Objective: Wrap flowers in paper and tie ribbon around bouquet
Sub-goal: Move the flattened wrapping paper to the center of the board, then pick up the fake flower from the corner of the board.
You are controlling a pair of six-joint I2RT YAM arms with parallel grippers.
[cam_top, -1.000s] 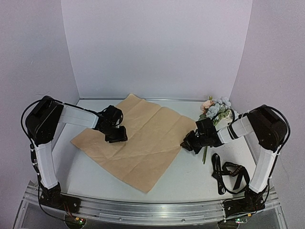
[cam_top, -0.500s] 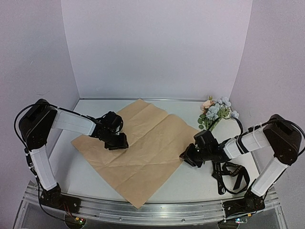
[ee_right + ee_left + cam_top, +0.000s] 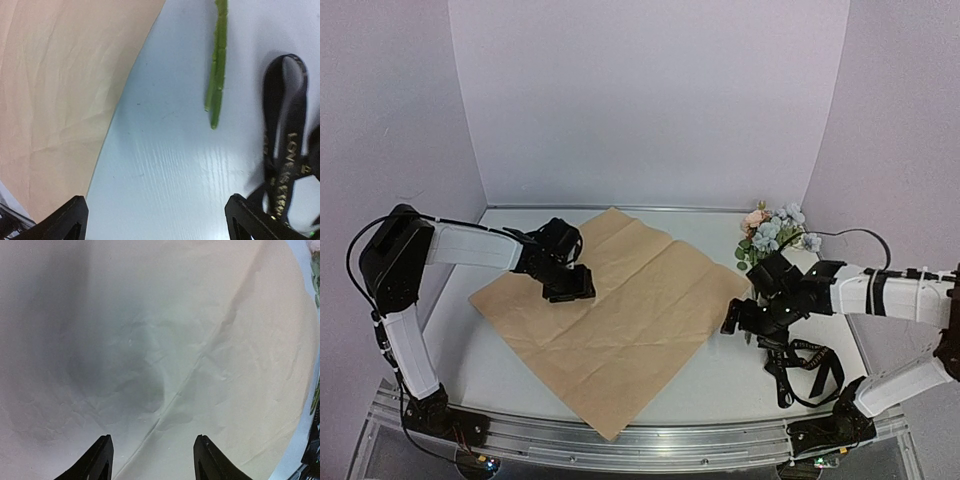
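The paper (image 3: 610,320) lies flat on the table with its creased tan face up; it fills the left wrist view (image 3: 165,340). My left gripper (image 3: 570,290) hovers low over its left part, jaws open around a crease (image 3: 152,460), gripping nothing. My right gripper (image 3: 738,322) stands wide open just off the paper's right corner, over bare table (image 3: 157,220). The flowers (image 3: 775,232) lie at the back right, and a green stem end (image 3: 217,75) points toward that gripper. The black ribbon (image 3: 802,365) lies looped at the front right, its lettering (image 3: 282,155) showing beside the right finger.
The white table (image 3: 720,385) is walled on three sides by pale lilac panels (image 3: 650,100). The paper's edge (image 3: 60,90) runs along the left of the right wrist view. A metal rail (image 3: 640,440) carrying both arm bases spans the near edge.
My right gripper has opened wide, let go of the paper's right corner and drawn back to the right. The paper slid toward the near edge. My left gripper has opened a little wider.
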